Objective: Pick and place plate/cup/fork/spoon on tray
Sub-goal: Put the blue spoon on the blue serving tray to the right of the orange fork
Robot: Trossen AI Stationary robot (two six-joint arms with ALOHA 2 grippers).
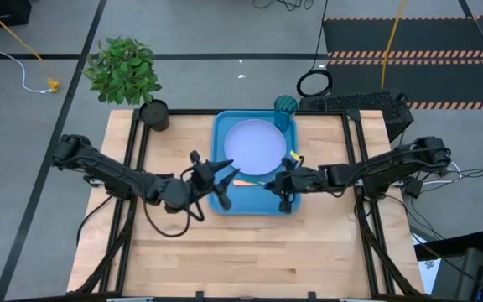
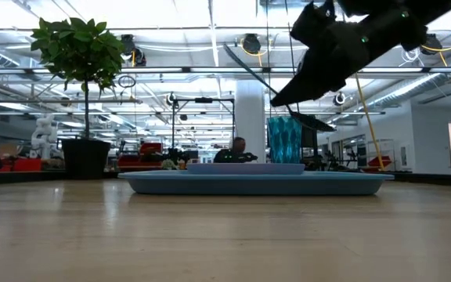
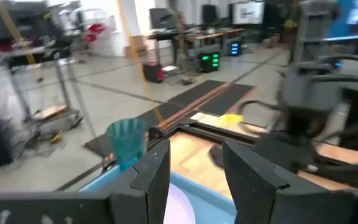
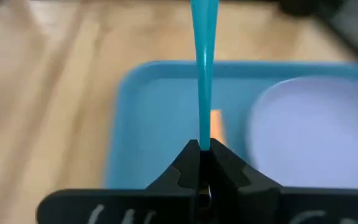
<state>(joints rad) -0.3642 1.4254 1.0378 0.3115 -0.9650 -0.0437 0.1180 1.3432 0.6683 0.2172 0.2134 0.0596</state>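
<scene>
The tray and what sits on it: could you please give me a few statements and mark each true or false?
1. The plate lies on the tray. True.
2. The cup stands on the bare table beside the plant pot. False: it stands at the tray's far right corner.
3. The right end effector grips the spoon by its blue handle. True.
4. The left end effector holds the fork. False: it is open and empty; the fork lies on the tray.

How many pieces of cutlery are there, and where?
2. The spoon is clamped by its blue handle in the right gripper, above the tray. The fork lies in the tray beside the plate, only its orange handle showing. The left gripper is open.
</scene>
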